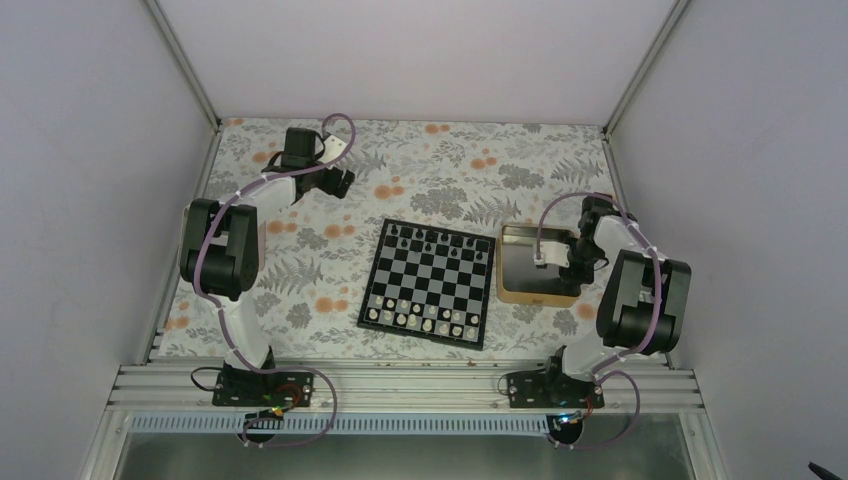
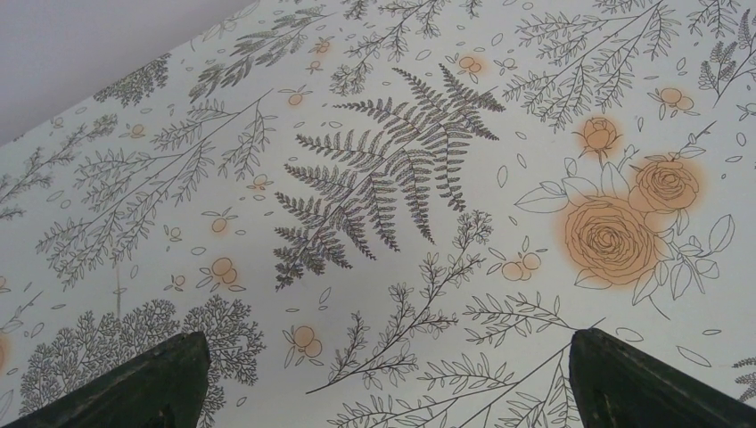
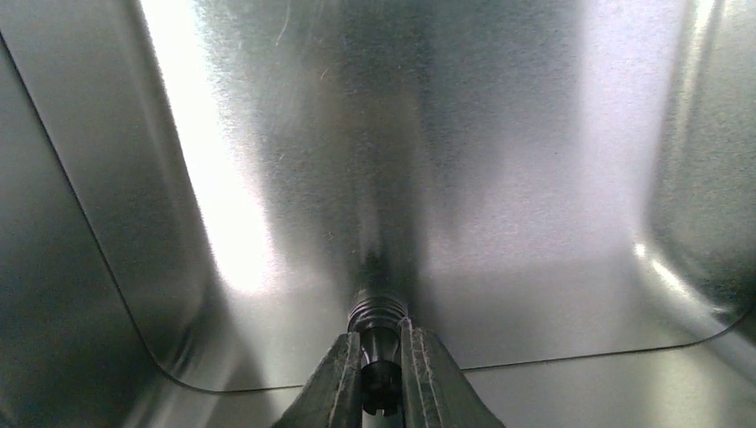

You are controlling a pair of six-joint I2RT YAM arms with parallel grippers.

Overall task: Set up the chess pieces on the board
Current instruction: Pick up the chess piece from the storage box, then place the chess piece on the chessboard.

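Note:
The black-and-white chequered board [image 1: 428, 283] lies at the table's middle. Several black chess pieces [image 1: 435, 239] stand along its far edge and white ones [image 1: 420, 318] along its near rows. My right gripper [image 1: 566, 268] reaches down into the tan-rimmed tray [image 1: 512, 266] right of the board. In the right wrist view it [image 3: 382, 370] is shut on a black chess piece [image 3: 380, 343], a rook with a notched top, its ribbed base towards the tray's grey floor [image 3: 499, 178]. My left gripper [image 1: 338, 180] is open and empty over the floral cloth at the far left; its fingertips [image 2: 160, 383] show in the left wrist view.
Flower-printed cloth [image 2: 401, 178] covers the table. Grey enclosure walls and a metal frame stand on three sides. The tray's metal walls [image 3: 53, 267] curve up around the right gripper. An aluminium rail [image 1: 400, 385] runs along the near edge at the arm bases.

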